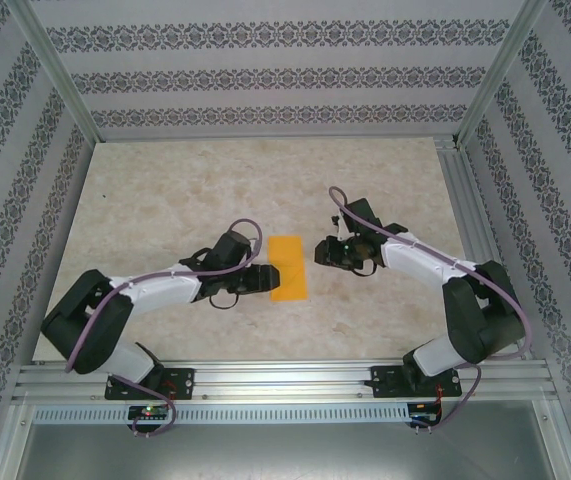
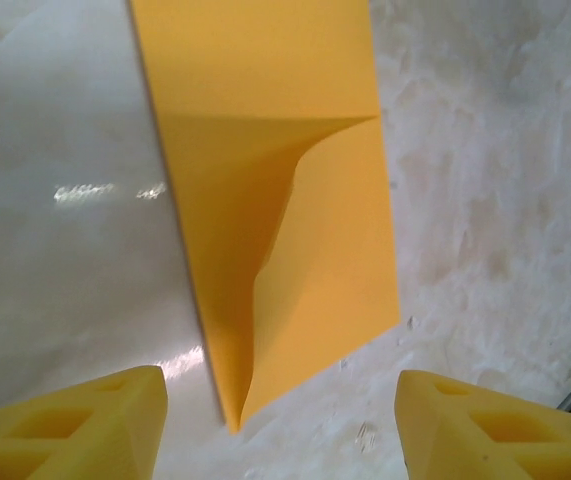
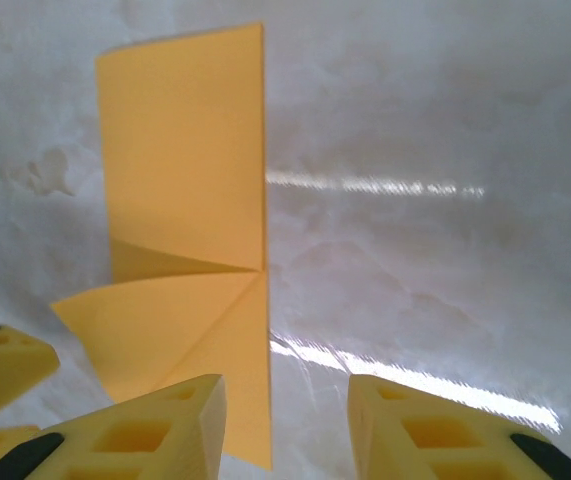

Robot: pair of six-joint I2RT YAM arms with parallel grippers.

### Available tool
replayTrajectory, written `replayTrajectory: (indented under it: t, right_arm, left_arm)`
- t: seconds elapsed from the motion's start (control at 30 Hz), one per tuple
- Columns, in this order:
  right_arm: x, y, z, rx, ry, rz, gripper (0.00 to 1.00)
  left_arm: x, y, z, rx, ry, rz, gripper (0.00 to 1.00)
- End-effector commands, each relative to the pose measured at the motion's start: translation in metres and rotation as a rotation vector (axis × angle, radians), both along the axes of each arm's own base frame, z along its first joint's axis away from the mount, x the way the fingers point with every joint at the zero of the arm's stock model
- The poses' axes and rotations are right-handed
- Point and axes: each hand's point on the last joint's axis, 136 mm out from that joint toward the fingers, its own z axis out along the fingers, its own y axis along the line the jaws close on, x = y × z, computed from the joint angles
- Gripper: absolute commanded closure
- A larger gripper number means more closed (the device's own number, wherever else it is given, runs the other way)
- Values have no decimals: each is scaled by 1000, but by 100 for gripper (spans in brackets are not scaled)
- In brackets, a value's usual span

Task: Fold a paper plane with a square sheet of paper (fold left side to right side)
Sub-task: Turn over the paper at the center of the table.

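Loosely folded paper point(image 1: 288, 267) lies between left pincer point(image 1: 268, 277) and right pincer point(image 1: 321, 251).

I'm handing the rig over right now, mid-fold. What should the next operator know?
Sheet of paper: on the table between the arms, folded to a narrow rectangle, top layer raised at one end.
Left gripper: jaws open, empty, at its left edge.
Right gripper: jaws open, empty, just right of it.
Not done yet: left-to-right fold.
To do: likely press the crease, then the plane's other folds.
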Motion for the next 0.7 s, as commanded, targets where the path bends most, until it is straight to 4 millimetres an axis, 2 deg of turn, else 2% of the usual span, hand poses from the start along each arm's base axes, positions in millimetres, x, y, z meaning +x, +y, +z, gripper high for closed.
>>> replayTrajectory:
  t: [0.0, 0.1, 0.43, 0.57, 0.67]
  right_arm:
    - [-3, 2, 3, 31, -37, 13, 62]
    - [-9, 7, 0, 76, -32, 15, 62]
    - [-20, 12, -15, 92, 7, 18, 62]
    - [-18, 24, -15, 160, 15, 13, 62]
    - [-17, 38, -12, 222, 17, 6, 58]
  left_arm:
    - [22, -11, 7, -33, -46, -16, 39]
    - [30, -13, 0, -29, -39, -10, 43]
    - [40, -24, -3, -50, -39, -33, 72]
    - [40, -23, 0, -53, -46, -32, 84]
    - [40, -21, 5, -62, -55, -22, 92]
